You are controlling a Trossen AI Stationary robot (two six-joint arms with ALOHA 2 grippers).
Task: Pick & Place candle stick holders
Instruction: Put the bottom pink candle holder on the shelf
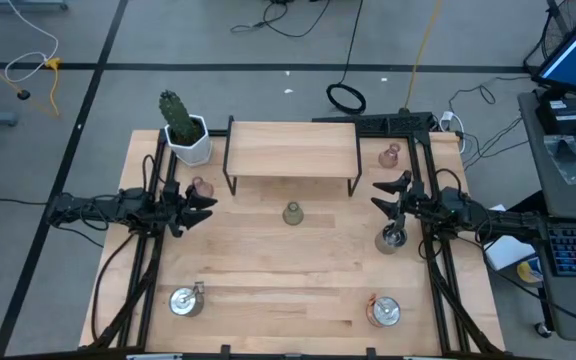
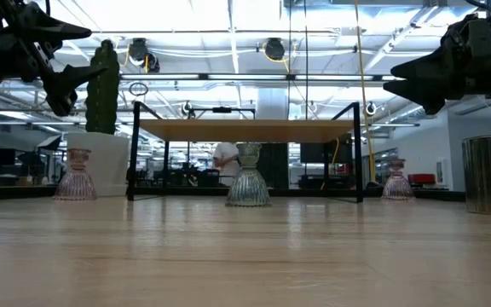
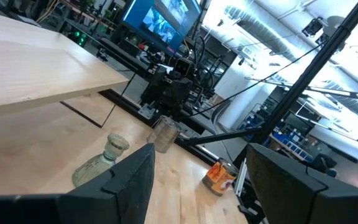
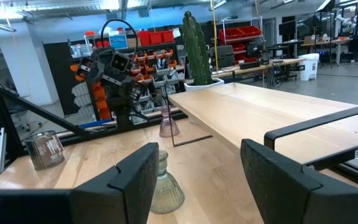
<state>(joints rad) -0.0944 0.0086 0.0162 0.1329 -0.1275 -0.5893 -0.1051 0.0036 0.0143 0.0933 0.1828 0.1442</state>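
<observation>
Three candle stick holders stand on their bases on the wooden table. A pale pink one (image 1: 201,187) is beside my left gripper and another (image 1: 389,155) is at the far right. The olive-green one (image 1: 292,213) is at the centre, in front of the shelf. A ribbed cup (image 1: 392,238) is near my right gripper, and two cans stand at the near left (image 1: 185,300) and near right (image 1: 383,311). My left gripper (image 1: 208,200) and right gripper (image 1: 383,195) are open, empty and raised above the table, pointing toward each other. Both wrist views show the olive-green holder (image 3: 98,165) (image 4: 160,186) ahead.
A low wooden shelf on black legs (image 1: 293,150) stands at the far centre. A cactus in a white pot (image 1: 183,130) stands at the far left. Black frame rails (image 1: 138,270) run along both table sides. Bare wood (image 1: 288,270) lies between the near cans.
</observation>
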